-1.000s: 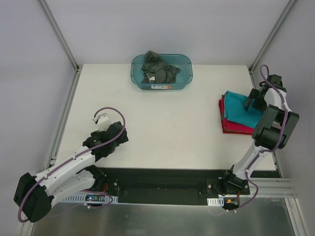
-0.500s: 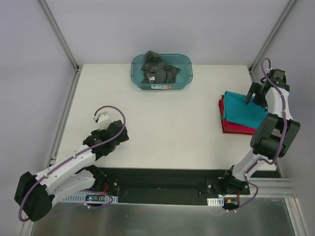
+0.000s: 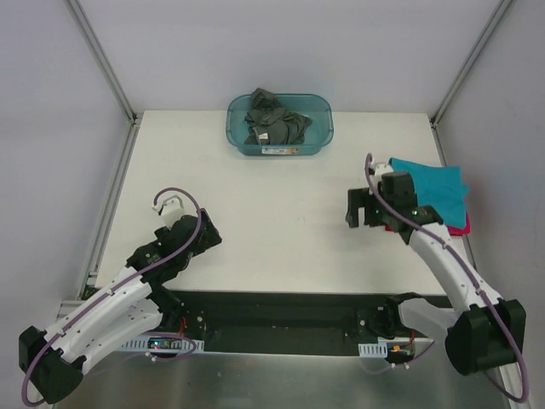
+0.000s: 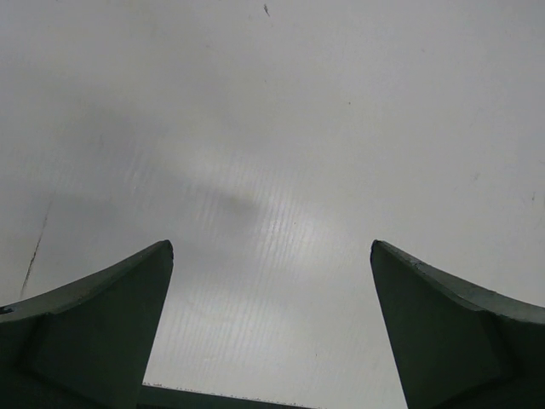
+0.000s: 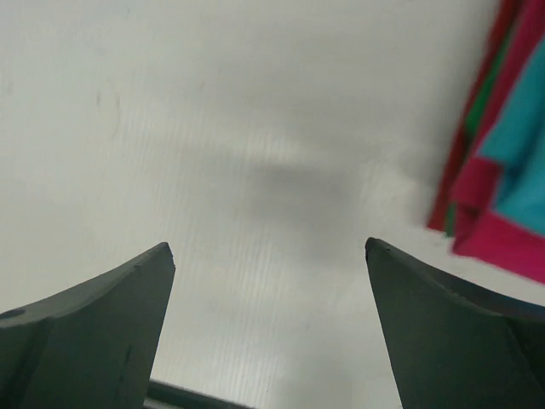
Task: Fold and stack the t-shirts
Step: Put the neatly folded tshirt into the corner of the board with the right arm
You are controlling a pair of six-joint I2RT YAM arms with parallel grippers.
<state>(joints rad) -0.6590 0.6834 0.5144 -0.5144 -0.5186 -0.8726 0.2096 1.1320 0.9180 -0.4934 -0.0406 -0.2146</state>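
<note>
A folded teal-blue t-shirt (image 3: 436, 187) lies on top of a folded crimson red t-shirt (image 3: 461, 227) at the right edge of the table. Dark grey t-shirts (image 3: 274, 119) lie crumpled in the tub. My right gripper (image 3: 363, 209) is open and empty, low over bare table just left of the stack. The stack's red edge (image 5: 490, 200) and teal edge (image 5: 526, 175) show at the right of the right wrist view, with the gripper (image 5: 268, 251) apart from them. My left gripper (image 3: 203, 233) is open and empty over bare table at the near left, and its wrist view (image 4: 271, 247) shows only table.
A translucent blue-green plastic tub (image 3: 322, 136) stands at the back middle of the white table (image 3: 272, 221). Metal frame posts rise at the back corners. A black base strip runs along the near edge.
My right arm has swung from the far right side of the stack to the table left of it, open and empty. My left arm has lifted slightly.
</note>
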